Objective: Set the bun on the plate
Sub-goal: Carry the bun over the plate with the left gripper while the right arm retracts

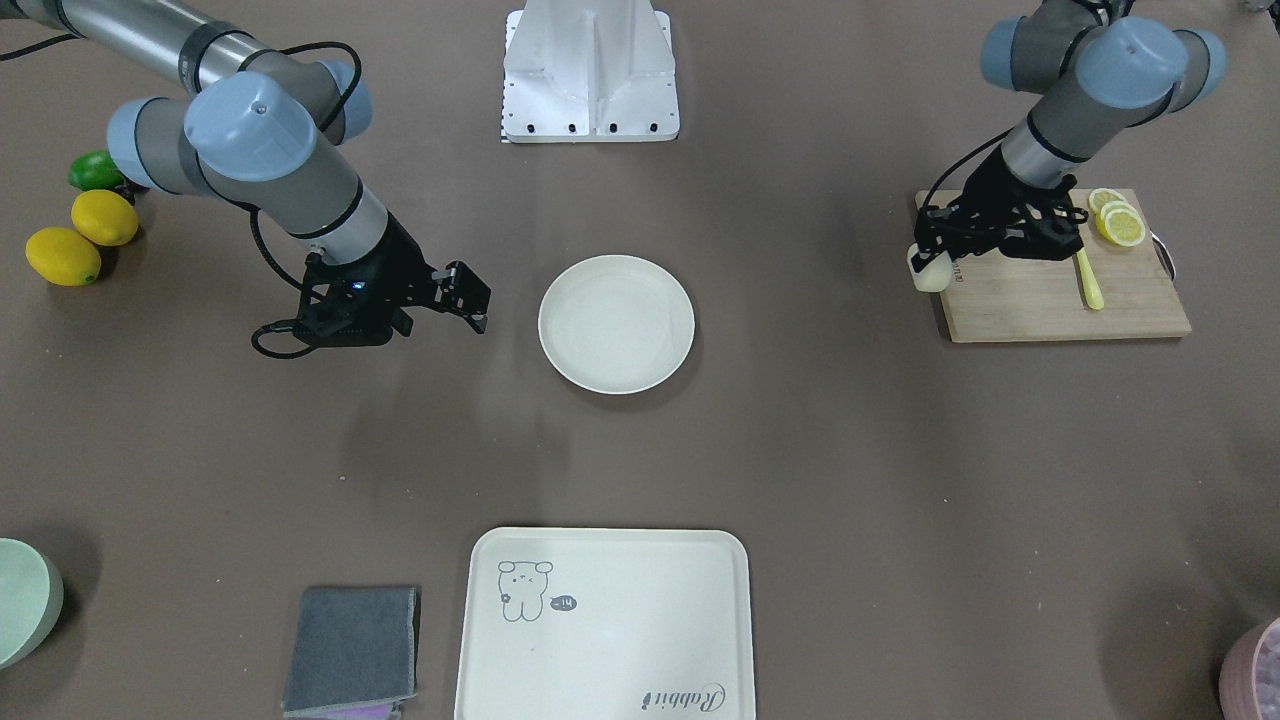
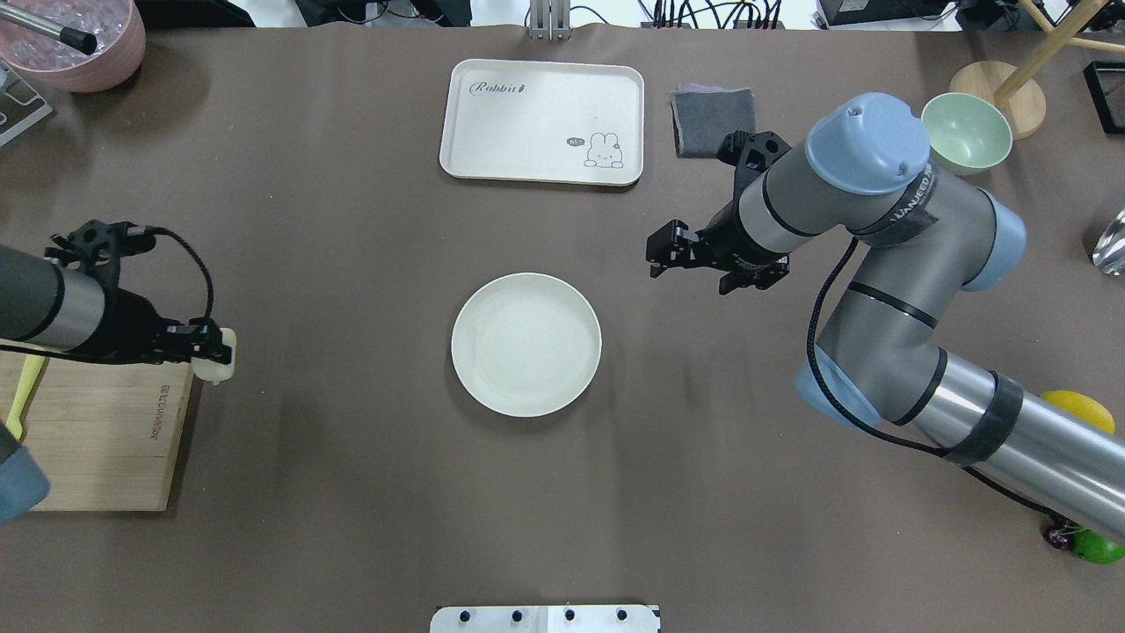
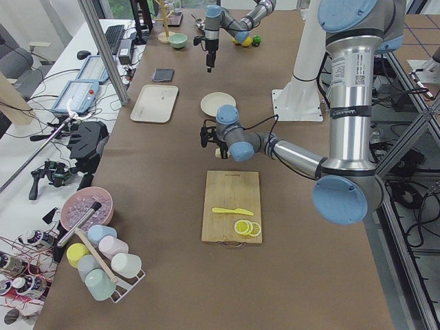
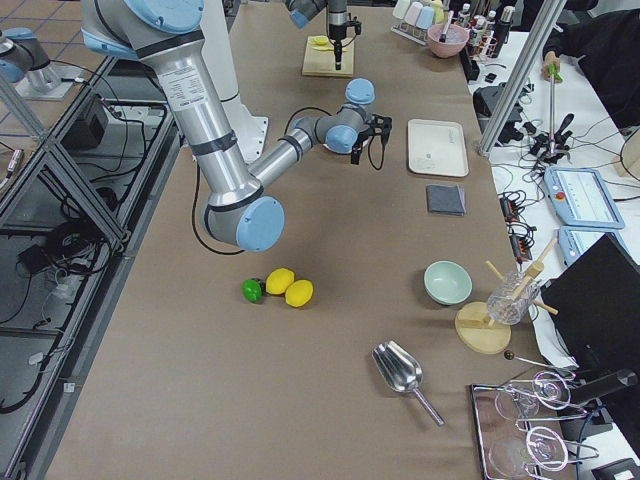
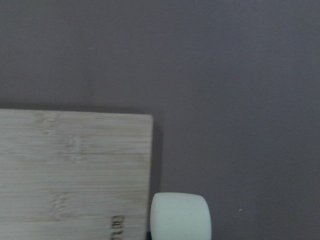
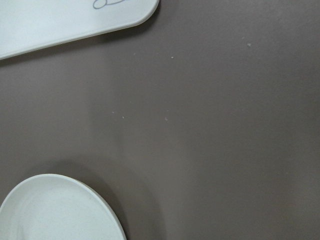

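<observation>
The bun (image 1: 929, 270), a small pale cream lump, hangs just past the corner of the wooden cutting board (image 1: 1060, 295), with my left gripper (image 1: 925, 258) shut on it. From overhead the bun (image 2: 220, 363) sits at the left gripper (image 2: 214, 351), left of the plate. The left wrist view shows the bun (image 5: 181, 216) beside the board's corner (image 5: 75, 170). The round cream plate (image 1: 616, 323) lies bare at the table's middle (image 2: 526, 344). My right gripper (image 2: 657, 255) hovers open and holding nothing just beyond the plate's right side.
A cream tray (image 2: 542, 120) with a drawing and a grey cloth (image 2: 714, 108) lie beyond the plate. Lemon slices (image 1: 1118, 218) and a yellow knife (image 1: 1088, 280) rest on the board. Whole lemons (image 1: 80, 240) and a lime lie by the right arm. A mint bowl (image 2: 966, 132) stands far right.
</observation>
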